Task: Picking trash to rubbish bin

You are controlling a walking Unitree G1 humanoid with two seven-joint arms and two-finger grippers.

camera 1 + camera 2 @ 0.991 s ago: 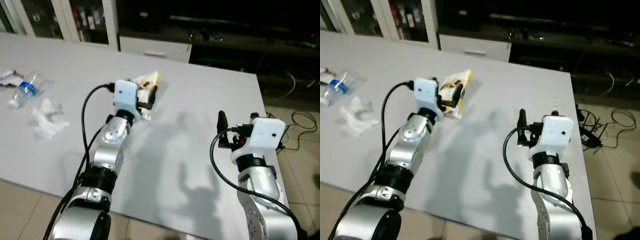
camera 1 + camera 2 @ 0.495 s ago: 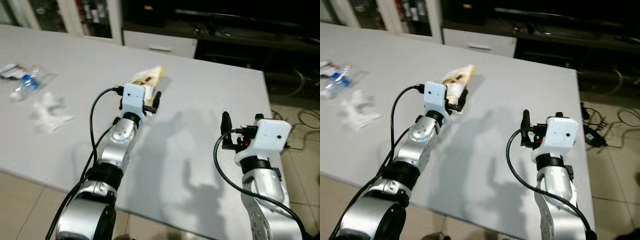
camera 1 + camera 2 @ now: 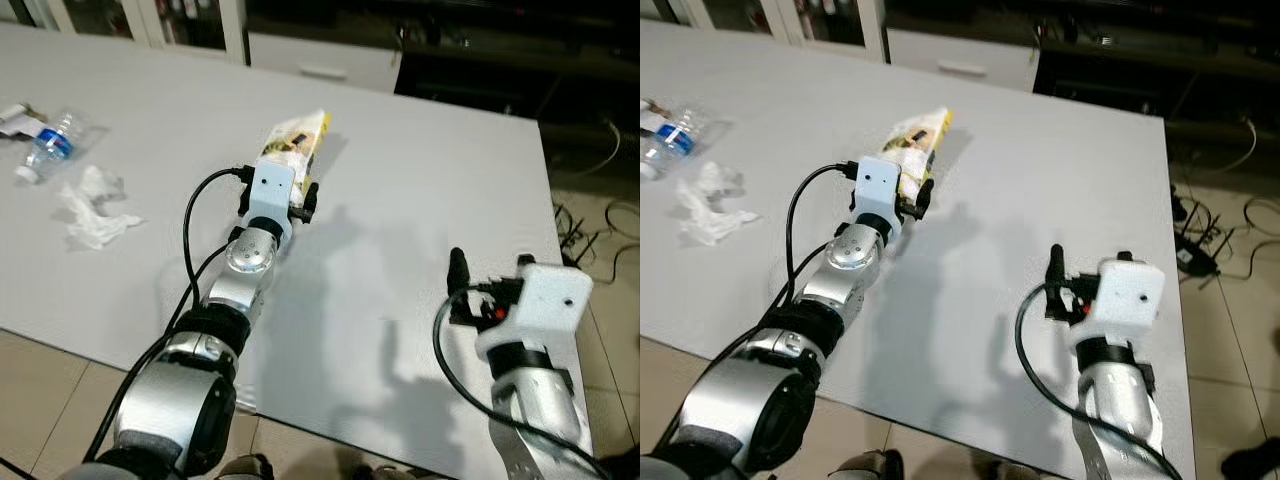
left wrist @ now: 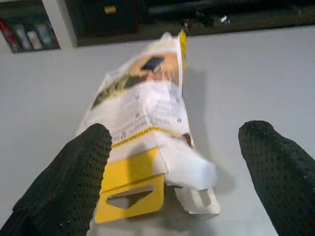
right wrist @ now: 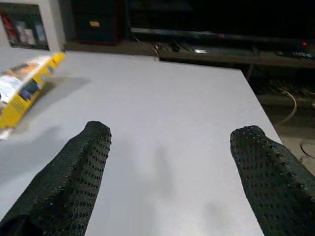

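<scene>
While its jaws gape wide, the left gripper (image 4: 172, 167) sits by the yellow packet (image 3: 293, 143). The right gripper (image 5: 170, 172) gapes wide over bare tabletop (image 3: 430, 190).

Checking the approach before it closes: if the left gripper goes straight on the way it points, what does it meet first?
Most likely the yellow-and-white packet on the table; the open left gripper already straddles its near end.

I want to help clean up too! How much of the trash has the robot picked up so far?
None looks binned yet. The left gripper is open around the yellow snack packet, which lies on the white table. The right gripper hovers open. The plastic bottle and crumpled tissue wait to be picked up.
</scene>
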